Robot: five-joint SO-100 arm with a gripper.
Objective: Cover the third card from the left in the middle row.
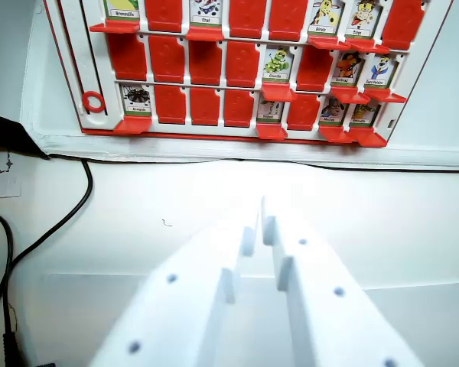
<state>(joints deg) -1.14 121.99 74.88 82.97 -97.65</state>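
- Pincer (pixel 258 223) at the bottom of the wrist view, white printed plastic, blocky and blurred; jaws nearly pressed together with only a thin slit between, pinching nothing.
- Hovering over a bare white table (pixel 382 229), well short of the game board; approach step, no contact yet.
- Black cable (pixel 75 205) curving along the wrist view's left, thin and glossy, clear of the path ahead.
- Game board (pixel 69 73) beyond the table's seam, white frame with red hinged flaps in rows, hard shiny plastic.
- Middle row mostly covered in red; open picture card (pixel 276 65) with a green creature just right of centre, its flap (pixel 277 92) folded down below it. Probably not the target, though counting from the left is unsure.
- Next: reaching forward and up, fingertip under the target card's flap, flipping it over the card.
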